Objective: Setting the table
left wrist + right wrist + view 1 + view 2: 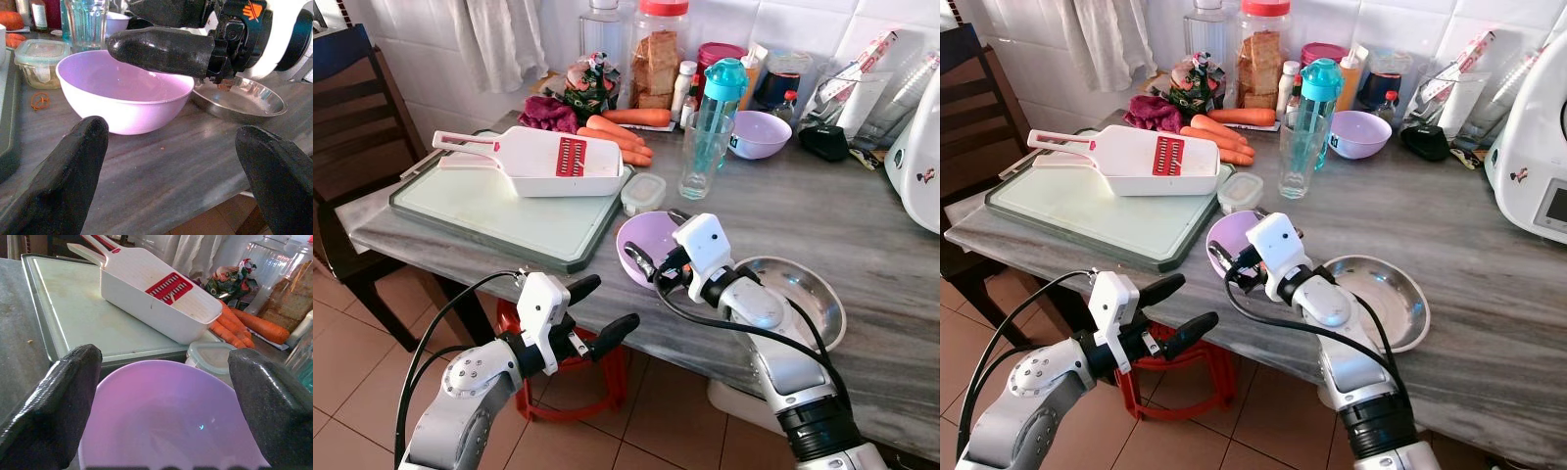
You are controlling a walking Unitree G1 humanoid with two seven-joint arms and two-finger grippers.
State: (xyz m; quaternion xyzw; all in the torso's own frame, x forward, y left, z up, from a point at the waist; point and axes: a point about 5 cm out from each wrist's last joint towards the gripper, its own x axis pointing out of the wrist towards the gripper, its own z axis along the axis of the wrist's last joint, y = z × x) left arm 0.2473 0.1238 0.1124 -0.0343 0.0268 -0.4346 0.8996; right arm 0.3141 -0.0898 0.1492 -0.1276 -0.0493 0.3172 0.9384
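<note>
My right gripper (656,257) hangs over the near purple bowl (636,245), its fingers spread wide, one on each side of the rim, gripping nothing. That bowl sits on the grey stone counter (862,235) close to the front edge, and it is empty. Just beside it toward my right lies a shallow steel dish (813,294), partly covered by my right forearm. On the bowl's far side a small lidded container (643,192) stands just beside it, and past that a tall clear glass (703,157) and a teal water bottle (724,83).

To my left of the bowl lies a pale cutting board (489,211), with a white slicer (533,162) with a red blade panel on it. Carrots (622,132) lie behind the board, and a second purple bowl (759,134) stands farther back near jars and bottles by the tiled wall.

My left gripper (597,311) is just in front of the counter's front edge, fingers parted and empty, pointed at the near bowl. A red stool (607,377) stands on the floor under it, and a dark wooden chair (352,108) stands at the counter's left end.
</note>
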